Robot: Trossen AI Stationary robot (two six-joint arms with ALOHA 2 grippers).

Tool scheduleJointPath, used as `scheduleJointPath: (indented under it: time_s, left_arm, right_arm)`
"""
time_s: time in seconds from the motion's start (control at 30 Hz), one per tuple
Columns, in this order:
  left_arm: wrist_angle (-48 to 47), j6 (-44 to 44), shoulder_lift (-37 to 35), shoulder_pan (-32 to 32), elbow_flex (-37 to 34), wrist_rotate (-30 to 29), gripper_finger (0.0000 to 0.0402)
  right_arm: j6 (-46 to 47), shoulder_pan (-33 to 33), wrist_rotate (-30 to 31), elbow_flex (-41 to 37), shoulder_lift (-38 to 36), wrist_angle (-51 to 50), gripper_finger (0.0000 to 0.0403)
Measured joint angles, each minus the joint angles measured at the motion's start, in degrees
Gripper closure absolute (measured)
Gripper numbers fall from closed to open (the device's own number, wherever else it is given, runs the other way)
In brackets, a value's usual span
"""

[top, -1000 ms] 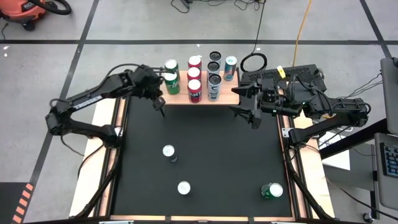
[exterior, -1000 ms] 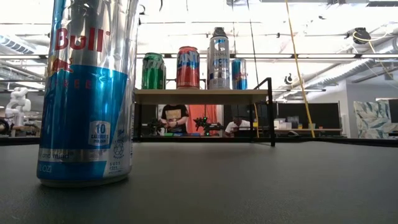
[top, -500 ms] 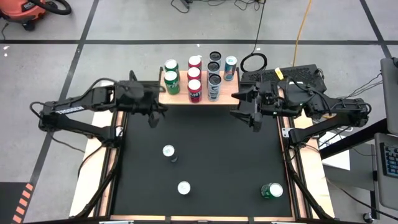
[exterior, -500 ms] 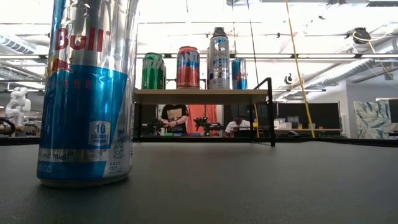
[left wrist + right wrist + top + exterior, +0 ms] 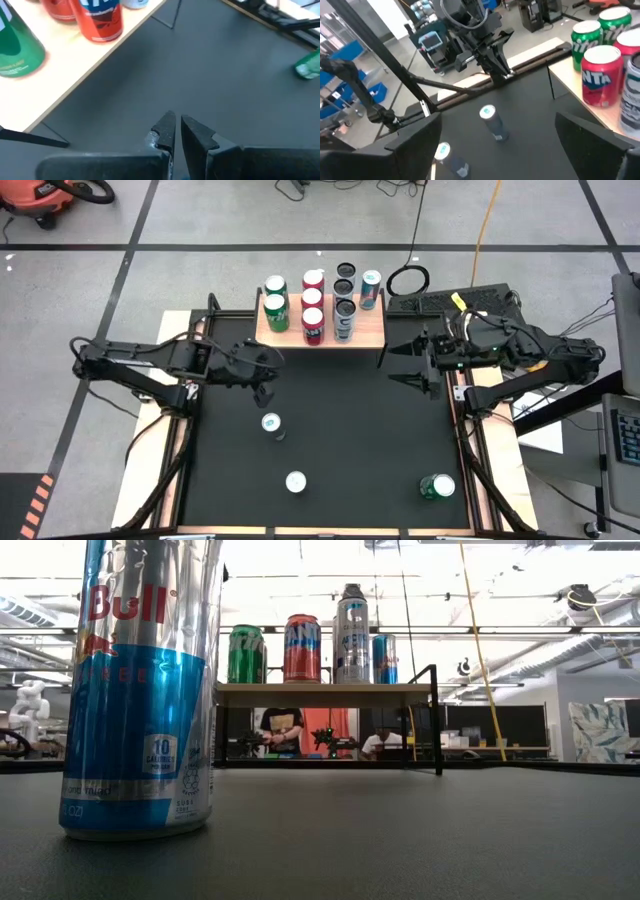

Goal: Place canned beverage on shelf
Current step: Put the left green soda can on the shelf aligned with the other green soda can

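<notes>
Black table (image 5: 340, 430) fills most of the high view, with grey floor around it and an open workshop behind in the low view. You have the shelf (image 5: 370, 336) at the far edge, centred, already carrying two green cans (image 5: 276, 311), three red cans (image 5: 312, 311), three dark-topped cans and a blue one (image 5: 370, 283).

Three cans stand upright on the table, all with the long axis vertical:
- slim can (image 5: 270, 423), left of centre, mid-depth;
- second slim can (image 5: 295, 481), nearer, almost centre;
- green can (image 5: 437, 486), near right corner.

The big silver-and-blue can (image 5: 140, 690) close to the low camera is probably one of the slim ones; you cannot tell which.

Left gripper (image 5: 262, 393): fingers closed to a thin slit, nothing between them, as the left wrist view shows (image 5: 174, 131). It hangs just beyond the slim can left of centre, on its far side, so this arm is clearly the nearer one. You would need to spread the fingers first, then come toward the near edge and down around the can's side.

Right gripper (image 5: 405, 365): fingers wide apart, empty, waiting by the right end of the shelf, well apart from every loose can.

Room to move: bare table lies all around the slim can, the second can being its closest neighbour, on the near side. On the shelf, free board shows at the near right corner and along the left edge; judge the right corner the easier drop.
</notes>
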Motion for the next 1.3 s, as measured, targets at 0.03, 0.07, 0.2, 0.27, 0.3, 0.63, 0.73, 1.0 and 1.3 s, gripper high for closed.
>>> scheduleJointPath:
  time_s: [0.03, 0.07, 0.2, 0.27, 0.3, 0.63, 0.73, 1.0, 1.3]
  left_arm:
    - [0.0, 0.0, 0.6, 0.2, 0.0, -0.5, 0.0369]
    - [0.0, 0.2, 1.2, 0.4, 0.0, -1.0, 0.0369]
    - [0.1, 1.1, 2.6, 1.9, 0.0, -1.1, 0.0369]
    - [0.2, 2.6, 2.8, 3.0, 0.0, -1.8, 0.0368]
    - [0.3, 3.7, 2.8, 3.8, 0.0, -2.2, 0.0368]
    - [2.5, 26.3, 3.1, 20.0, -0.6, 2.4, 0.0368]
    - [3.9, 31.5, 3.4, 25.2, -1.5, 8.7, 0.0368]
    - [6.3, 38.5, 6.5, 31.5, -1.8, 12.9, 0.0368]
    - [8.2, 39.8, 9.7, 32.1, -1.8, 13.4, 0.0369]
  right_arm:
    - [0.0, 0.0, 0.0, 0.0, -0.2, -0.7, 0.0035]
    - [-0.3, 0.0, 0.0, 0.0, -0.2, -1.0, 0.0035]
    - [-1.3, 0.0, 0.0, 0.0, -0.3, -2.2, 0.0035]
    - [-1.3, 0.0, 0.0, 0.0, -0.3, -2.4, 0.0035]
    - [-1.4, 0.0, 0.0, 0.0, -0.3, -2.4, 0.0035]
    - [1.4, 0.0, 6.8, 0.0, -0.3, -1.3, 0.0035]
    - [1.4, 0.0, 9.5, 0.0, -0.3, -1.3, 0.0035]
    - [1.1, -0.1, 12.6, -0.1, -0.3, -1.6, 0.0035]
    - [1.1, -0.1, 12.5, -0.1, -0.3, -1.6, 0.0035]
